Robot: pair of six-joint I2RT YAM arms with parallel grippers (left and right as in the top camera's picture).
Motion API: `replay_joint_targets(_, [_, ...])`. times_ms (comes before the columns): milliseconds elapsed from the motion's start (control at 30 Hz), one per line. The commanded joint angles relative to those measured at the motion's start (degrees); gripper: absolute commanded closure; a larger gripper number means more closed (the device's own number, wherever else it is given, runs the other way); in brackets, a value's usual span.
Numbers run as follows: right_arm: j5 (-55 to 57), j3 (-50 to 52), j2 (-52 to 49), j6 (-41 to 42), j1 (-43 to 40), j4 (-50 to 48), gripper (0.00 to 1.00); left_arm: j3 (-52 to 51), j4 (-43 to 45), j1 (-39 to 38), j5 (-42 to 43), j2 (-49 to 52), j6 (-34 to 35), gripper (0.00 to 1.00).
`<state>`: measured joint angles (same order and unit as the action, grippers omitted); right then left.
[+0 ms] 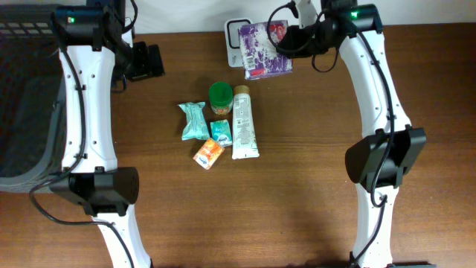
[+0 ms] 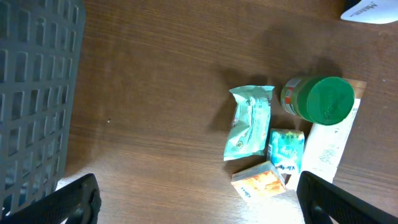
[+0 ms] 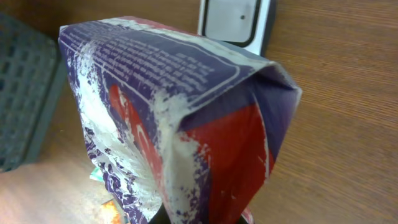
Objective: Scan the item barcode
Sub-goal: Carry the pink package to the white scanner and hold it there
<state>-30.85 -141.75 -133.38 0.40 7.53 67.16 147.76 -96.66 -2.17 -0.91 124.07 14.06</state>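
Note:
My right gripper (image 1: 290, 41) is shut on a purple, red and white bag (image 1: 264, 48), held at the table's far edge. The bag partly covers the white scanner (image 1: 233, 37) with its dark-rimmed window. In the right wrist view the bag (image 3: 174, 124) fills the middle, its pinched end hides my right gripper (image 3: 199, 219), and the scanner (image 3: 239, 22) lies behind it. A barcode shows on the bag's upper face. My left gripper (image 1: 149, 61) stands open and empty at the far left, with bare wood between its fingers (image 2: 74, 202).
Mid-table lie a green-lidded jar (image 1: 220, 97), a white tube (image 1: 243, 123), a teal packet (image 1: 194, 120), a small teal box (image 1: 221, 132) and an orange box (image 1: 209, 153). A grey mesh basket (image 1: 22, 97) stands at the left edge.

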Motion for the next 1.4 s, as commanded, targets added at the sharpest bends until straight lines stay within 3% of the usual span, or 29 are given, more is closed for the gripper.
replay_joint_targets(0, [-9.55, -1.36, 2.91, -4.68, -0.09, -0.26, 0.96, 0.35, -0.07, 0.11, -0.39, -0.96, -0.70, 0.01])
replay_joint_targets(233, [-13.75, -1.29, 2.84, -4.61, -2.14, 1.36, 0.96, 0.35, -0.07, 0.11, -0.39, -0.96, -0.70, 0.01])
replay_joint_targets(700, [-13.57, 3.56, 2.73, -4.68, -5.57, 19.91, 0.96, 0.35, -0.07, 0.11, -0.39, -0.96, -0.70, 0.01])
replay_joint_targets(767, [-13.57, 4.28, 2.73, -4.87, -5.57, 19.52, 0.96, 0.35, -0.07, 0.11, -0.39, -0.96, -0.70, 0.01])
replay_joint_targets(867, [-13.57, 4.35, 2.73, -11.50, -5.16, 19.45, 0.96, 0.35, -0.07, 0.11, -0.39, -0.96, -0.70, 0.01])
replay_joint_targets(1133, [-11.37, 4.35, 2.73, -12.02, -2.67, 18.80, 0.96, 0.35, -0.07, 0.11, -0.39, -0.96, -0.70, 0.01])
replay_joint_targets(1367, [-9.14, 4.35, 2.73, -11.98, -2.56, 6.23, 0.96, 0.35, -0.07, 0.11, -0.39, -0.96, -0.70, 0.01])
